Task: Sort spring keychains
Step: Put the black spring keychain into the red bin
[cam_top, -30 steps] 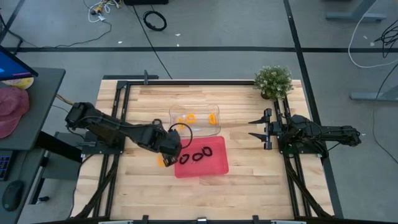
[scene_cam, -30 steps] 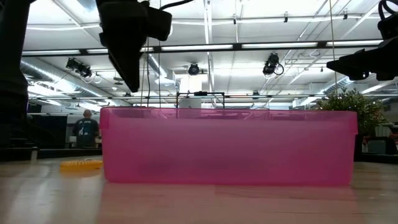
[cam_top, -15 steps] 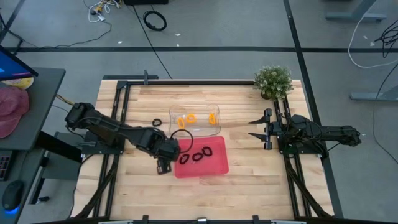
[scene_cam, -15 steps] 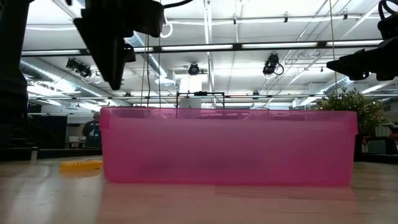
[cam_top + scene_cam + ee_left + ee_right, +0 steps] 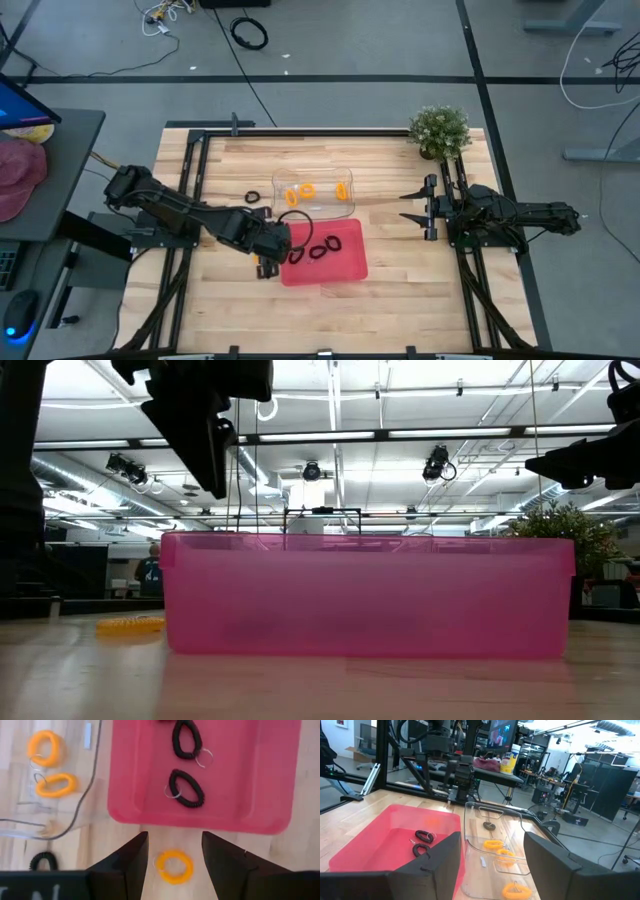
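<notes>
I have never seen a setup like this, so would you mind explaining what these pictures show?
Two dark robot arms work at a wooden table. One picture looks straight down, one sits at tabletop level, and one camera rides on each wrist.

On the table are a pink tray holding black spring keychains and a clear tray holding orange spring keychains. A small plant stands at a corner.

The left gripper hovers open over an orange keychain lying loose on the wood, beside the pink tray, holding nothing. One black keychain also lies loose. The right gripper waits open at the table's right side.
</notes>
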You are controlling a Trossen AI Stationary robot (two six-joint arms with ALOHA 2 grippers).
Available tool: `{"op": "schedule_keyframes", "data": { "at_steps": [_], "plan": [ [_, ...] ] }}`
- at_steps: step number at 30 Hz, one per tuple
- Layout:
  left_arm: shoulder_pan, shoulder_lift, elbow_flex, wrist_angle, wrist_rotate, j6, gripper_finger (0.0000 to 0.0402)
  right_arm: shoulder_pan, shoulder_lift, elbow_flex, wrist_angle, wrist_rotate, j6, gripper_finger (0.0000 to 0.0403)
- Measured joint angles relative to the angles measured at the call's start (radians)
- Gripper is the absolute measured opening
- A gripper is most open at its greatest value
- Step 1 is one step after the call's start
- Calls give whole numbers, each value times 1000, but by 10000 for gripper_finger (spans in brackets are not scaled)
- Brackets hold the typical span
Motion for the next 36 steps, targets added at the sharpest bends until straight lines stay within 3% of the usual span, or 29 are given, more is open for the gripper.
{"op": "schedule_keyframes", "data": {
  "at_steps": [7, 14, 30, 36],
  "plan": [
    [28, 0, 0, -15, 58, -76, 188, 0, 0, 0, 0, 0, 0, 222],
    [54, 0, 0, -41, 279, -243, 188, 0, 0, 0, 0, 0, 0, 222],
    [82, 0, 0, -156, 282, -345, 188, 0, 0, 0, 0, 0, 0, 222],
    [83, 0, 0, -165, 240, -370, 188, 0, 0, 0, 0, 0, 0, 222]
  ]
}}
